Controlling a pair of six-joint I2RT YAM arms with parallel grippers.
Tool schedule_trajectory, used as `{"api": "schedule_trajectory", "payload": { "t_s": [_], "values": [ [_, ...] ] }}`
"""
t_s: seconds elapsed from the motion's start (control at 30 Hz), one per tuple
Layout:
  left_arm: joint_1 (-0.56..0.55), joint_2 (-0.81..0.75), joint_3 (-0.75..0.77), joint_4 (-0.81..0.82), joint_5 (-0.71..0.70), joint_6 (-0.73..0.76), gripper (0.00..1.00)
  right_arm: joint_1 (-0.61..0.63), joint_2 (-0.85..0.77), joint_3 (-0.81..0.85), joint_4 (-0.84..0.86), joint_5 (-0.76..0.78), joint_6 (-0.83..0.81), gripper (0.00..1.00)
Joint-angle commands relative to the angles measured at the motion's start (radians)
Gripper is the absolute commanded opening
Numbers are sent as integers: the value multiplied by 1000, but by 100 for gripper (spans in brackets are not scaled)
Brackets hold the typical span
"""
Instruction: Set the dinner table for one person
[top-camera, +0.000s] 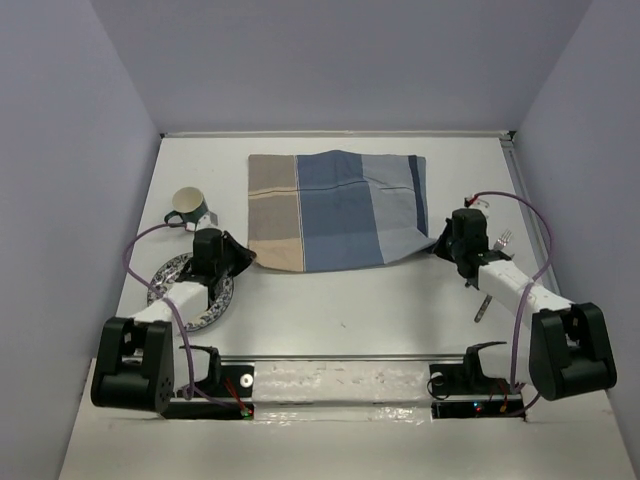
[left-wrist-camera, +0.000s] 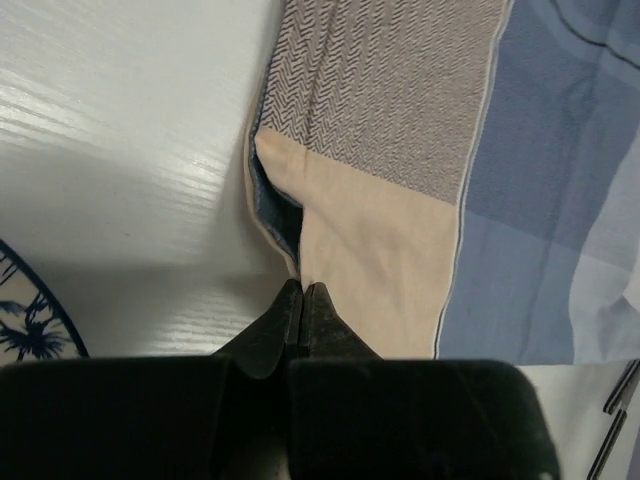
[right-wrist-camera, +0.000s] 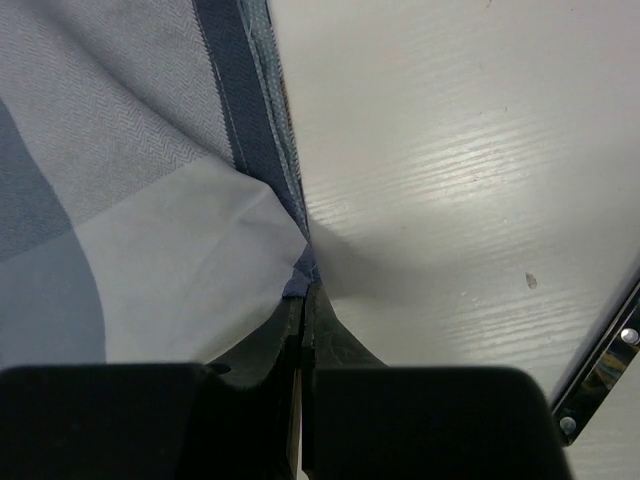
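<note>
Large plain white rectangular dinner table (top-camera: 400, 300) fills the floor of the top view, running from the arm bases at btm edge to the back wall.

Blue-and-tan plaid cloth placemat (top-camera: 335, 210) lies on it, upper ctr of frame, mostly flat. Its two near corners are raised and rumpled.

Left gripper (top-camera: 243, 258), left of ctr: jaws pressed together w/ almost no gap, pinching the placemat's tan near corner. In the wrist view the tips (left-wrist-camera: 302, 292) meet right at the hem, and the edge curls up, showing blue underside.

Right gripper (top-camera: 441, 244), right of ctr: jaws likewise closed tight, nipping the pale grey-blue near corner (right-wrist-camera: 303, 270). The cloth bunches up beside the tips, w/ bare table to the right of them.

Round blue-and-white patterned plate (top-camera: 216, 306) sits on the table at lower left, partly under the left arm, near the placemat but apart from it.

Dark green mug w/ cream inside (top-camera: 190, 207) stands above the plate, left of the placemat.

Metal fork (top-camera: 504, 238) lies at the right, tines showing past the right arm, which crosses over its mid part.
</note>
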Motion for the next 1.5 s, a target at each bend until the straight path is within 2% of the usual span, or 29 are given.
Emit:
{"api": "schedule_trajectory", "payload": {
  "t_s": [0.0,0.2,0.3,0.53,0.57,0.63,0.67,0.7,0.8,0.87,0.93,0.97,1.0,1.03,1.07,1.13,1.17,1.2,1.23,1.27,1.3,1.4,1.47],
  "values": [
    [7,-135,-66,61,-7,4,0,-4,-90,-25,-42,-16,87,0],
    [11,-245,-96,-48,-35,16,0,-4,-242,-103,-141,-76,187,0],
    [13,-325,-120,-100,-51,13,0,-4,-357,-159,-195,-32,227,0],
    [11,-478,-160,-193,-56,-36,0,-4,-541,-155,-357,48,281,1],
    [10,-504,-165,-202,-53,-44,0,-4,-556,-149,-376,54,291,6],
    [10,-526,-179,-213,-35,-70,0,-4,-616,-135,-430,63,299,8],
    [10,-547,-185,-222,-30,-77,0,-4,-641,-131,-436,57,295,22],
    [8,-559,-195,-227,-27,-88,0,-4,-662,-129,-453,51,293,32],
    [5,-622,-206,-258,-30,-123,0,-4,-722,-121,-474,21,288,52],
    [-2,-670,-206,-285,-56,-134,4,-4,-736,-111,-477,17,281,53],
    [-4,-696,-200,-301,-79,-139,11,-4,-742,-100,-479,45,272,53],
    [-4,-722,-199,-304,-81,-140,17,-4,-742,-91,-473,45,259,53],
    [-5,-733,-196,-308,-78,-142,30,-4,-727,-69,-464,43,227,54],
    [-5,-742,-192,-310,-78,-142,36,-4,-710,-59,-441,56,215,53],
    [-5,-757,-188,-310,-75,-143,45,-4,-690,-49,-418,54,180,51],
    [-5,-773,-162,-336,-88,-125,49,-4,-589,-23,-326,28,137,46],
    [-7,-788,-150,-351,-97,-114,49,-4,-545,-5,-303,22,127,33],
    [-7,-796,-128,-356,-119,-95,54,-4,-450,30,-242,8,94,27],
    [-10,-802,-117,-362,-119,-94,55,-4,-449,31,-241,-1,86,24],
    [-12,-816,-108,-367,-127,-87,57,-4,-353,76,-203,0,81,15],
    [-16,-825,-87,-374,-133,-79,58,-4,-302,98,-179,0,55,0],
    [-25,-854,-45,-382,-199,-36,61,-4,-98,222,-116,1,8,0],
    [-28,-813,-31,-361,-180,-1,61,-4,45,296,-112,13,-2,0]
  ]
}}
